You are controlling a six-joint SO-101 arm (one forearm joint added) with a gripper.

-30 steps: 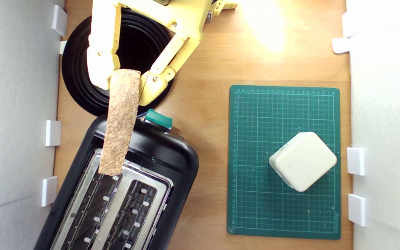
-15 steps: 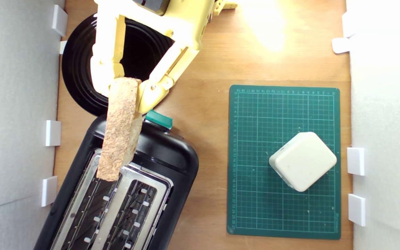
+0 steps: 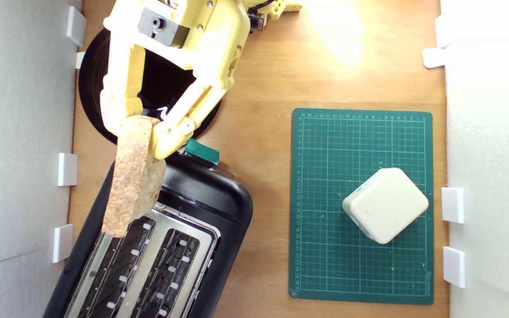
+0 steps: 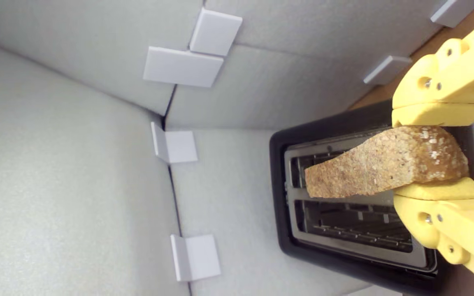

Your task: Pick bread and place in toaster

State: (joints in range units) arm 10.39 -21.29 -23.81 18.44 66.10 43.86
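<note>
My gripper (image 3: 142,128) clamped on bread slice (image 3: 131,181), crust edge up, slice pinched at one end between both yellow fingers (image 4: 436,115). Bread held above toaster (image 3: 201,194), over slot nearer exterior view's left, free end still within toaster's outline. Black plate (image 3: 91,88) just behind toaster. Green lever knob (image 3: 201,151) on toaster's end by the plate. Green cutting mat (image 3: 325,198) right of toaster, cream block (image 3: 385,204) on mat.

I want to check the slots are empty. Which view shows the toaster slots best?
The exterior view: it looks straight down into both slots of the toaster, though the bread covers one end. The wrist view sees them obliquely, partly behind the bread and gripper.
</note>
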